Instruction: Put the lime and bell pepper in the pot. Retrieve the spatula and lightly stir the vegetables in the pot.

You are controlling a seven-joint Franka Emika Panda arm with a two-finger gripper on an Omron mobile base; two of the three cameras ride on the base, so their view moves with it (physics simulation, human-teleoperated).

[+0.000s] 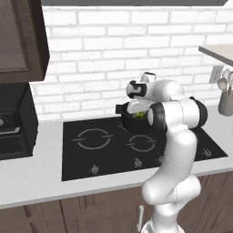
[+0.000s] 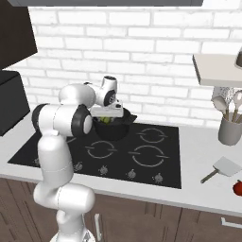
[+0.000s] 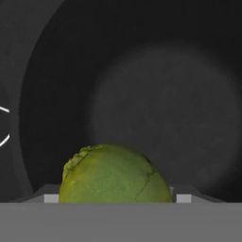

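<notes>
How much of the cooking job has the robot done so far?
Nothing is finished yet. The gripper hovers over the black pot with the lime between its fingers, about to drop it in. The red bell pepper and the spatula lie on the counter, so fetching and stirring remain.

1. A pale grey countertop (image 2: 203, 189) is seen below a white brick wall.
2. A black cooktop (image 2: 142, 160) is set into it, with the pot (image 2: 112, 130) on a rear burner.
3. The spatula (image 2: 222, 168), bell pepper (image 2: 237, 188) and a grey utensil holder (image 2: 229, 131) are placed at the right end.
</notes>
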